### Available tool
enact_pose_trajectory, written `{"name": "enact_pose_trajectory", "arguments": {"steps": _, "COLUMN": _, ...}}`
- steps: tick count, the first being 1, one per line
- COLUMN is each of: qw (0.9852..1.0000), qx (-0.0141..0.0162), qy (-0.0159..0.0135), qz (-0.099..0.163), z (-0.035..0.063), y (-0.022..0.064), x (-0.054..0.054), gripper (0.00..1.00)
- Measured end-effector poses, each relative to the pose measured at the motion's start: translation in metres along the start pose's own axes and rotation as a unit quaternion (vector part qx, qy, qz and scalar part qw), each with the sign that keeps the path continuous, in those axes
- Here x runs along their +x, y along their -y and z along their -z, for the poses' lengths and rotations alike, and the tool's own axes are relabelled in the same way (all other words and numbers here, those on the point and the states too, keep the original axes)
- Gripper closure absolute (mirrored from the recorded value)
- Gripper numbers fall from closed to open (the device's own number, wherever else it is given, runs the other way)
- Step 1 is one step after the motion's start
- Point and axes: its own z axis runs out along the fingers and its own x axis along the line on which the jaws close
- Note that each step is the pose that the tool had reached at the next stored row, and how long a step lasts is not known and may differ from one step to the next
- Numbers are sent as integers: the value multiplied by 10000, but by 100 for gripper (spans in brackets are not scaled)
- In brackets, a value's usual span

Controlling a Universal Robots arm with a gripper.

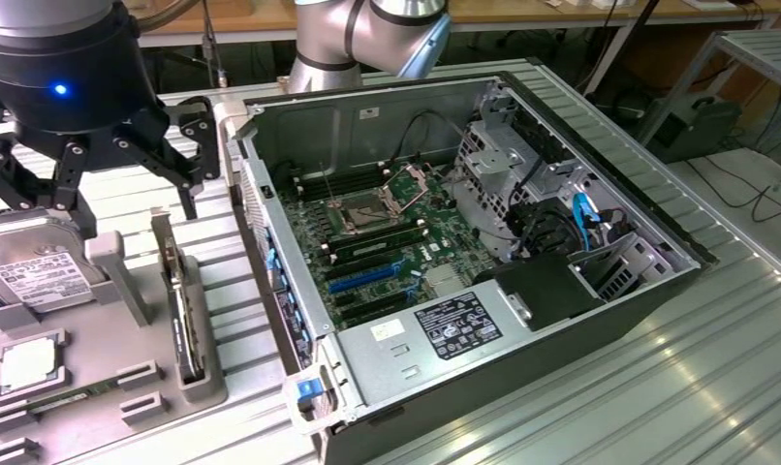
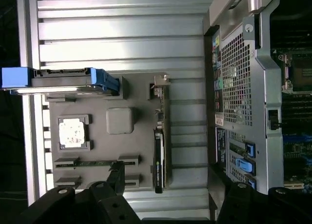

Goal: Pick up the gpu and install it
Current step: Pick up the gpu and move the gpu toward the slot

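Gripper [image 1: 126, 199] spread wide, holding nothing, above grey tray [image 1: 112, 334] | gpu [image 1: 181, 329] standing on edge in slot along tray's edge nearest open computer case [image 1: 520, 383], untouched

Black gripper [image 1: 132, 215], blue light [image 1: 61, 90], silver-grey arm [image 1: 328, 44]

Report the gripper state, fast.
Gripper: open, holding nothing, hovering over the graphics card.
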Motion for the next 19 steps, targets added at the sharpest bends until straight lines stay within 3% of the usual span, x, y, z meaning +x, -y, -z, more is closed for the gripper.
{"name": "enact_pose_trajectory", "arguments": {"steps": 19, "qw": 9999, "qx": -2, "qy": -5, "qz": 110, "z": -189, "y": 31, "x": 3, "gripper": 22}}
